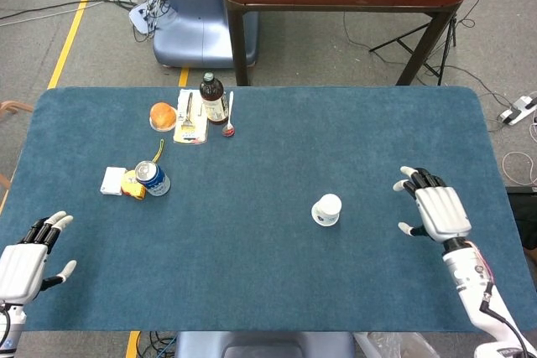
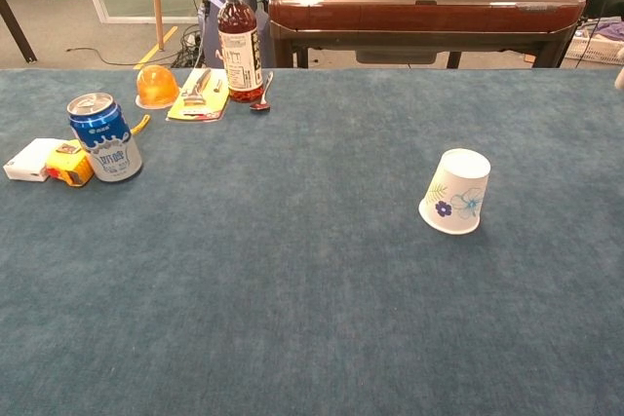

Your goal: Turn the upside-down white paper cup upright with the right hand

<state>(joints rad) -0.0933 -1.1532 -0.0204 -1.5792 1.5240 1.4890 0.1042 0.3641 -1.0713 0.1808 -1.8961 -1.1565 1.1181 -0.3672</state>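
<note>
Cup: white paper cup (image 1: 326, 210) upside down on the table (image 1: 268, 291).
Right hand (image 1: 435, 210): empty, fingers spread, beside cup.
Left hand (image 1: 23, 262): empty, fingers apart.

Bare cloth lies between the right hand (image 1: 436, 211) and the cup (image 1: 326, 210), with nothing standing in that gap. The nearest clutter, a can (image 1: 153, 178) and a bottle (image 1: 213, 99), sits well apart on the table's (image 1: 352, 136) left side.
</note>
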